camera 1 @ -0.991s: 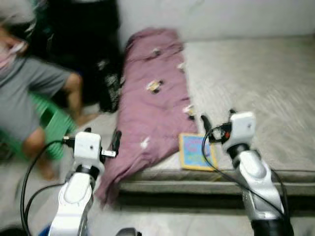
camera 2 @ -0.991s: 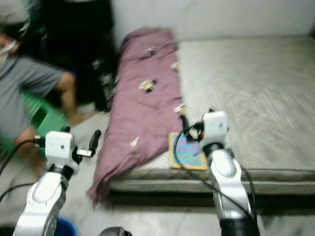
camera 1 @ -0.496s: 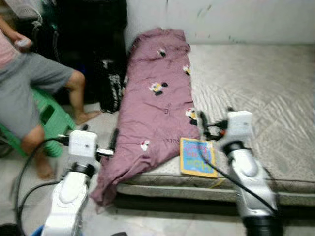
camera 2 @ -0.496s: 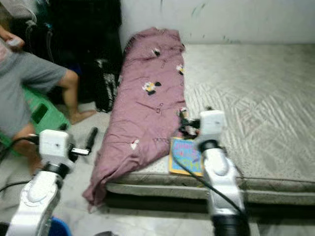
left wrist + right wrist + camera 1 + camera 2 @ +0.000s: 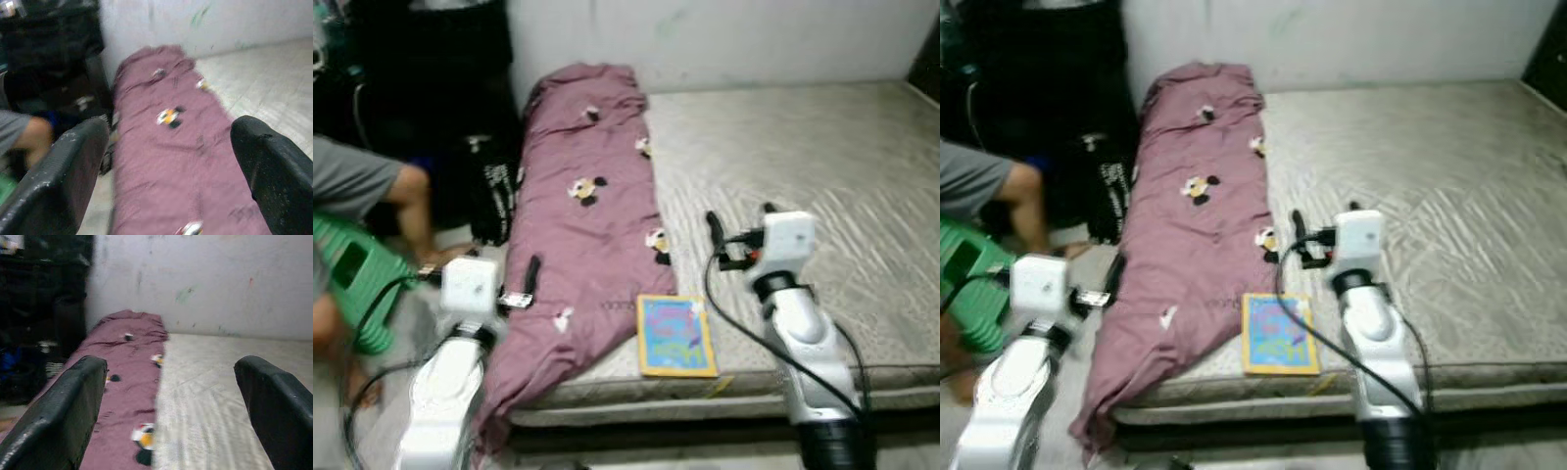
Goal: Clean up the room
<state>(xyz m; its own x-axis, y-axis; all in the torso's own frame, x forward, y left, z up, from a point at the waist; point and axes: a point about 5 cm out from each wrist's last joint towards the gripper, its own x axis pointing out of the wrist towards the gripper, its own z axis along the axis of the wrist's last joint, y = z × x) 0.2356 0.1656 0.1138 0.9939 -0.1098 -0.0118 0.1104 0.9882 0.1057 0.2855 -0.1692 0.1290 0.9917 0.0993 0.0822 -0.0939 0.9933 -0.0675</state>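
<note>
Book cover writing unreadable, blurred. Left gripper and right gripper: fingers spread wide, holding nothing, left above blanket, right above bare mattress.

A mauve blanket with small cartoon prints lies crumpled lengthwise along the mattress edge, between the left tool and the right tool, its lower end spilling off. A colourful book lies flat just below the right tool.
</note>
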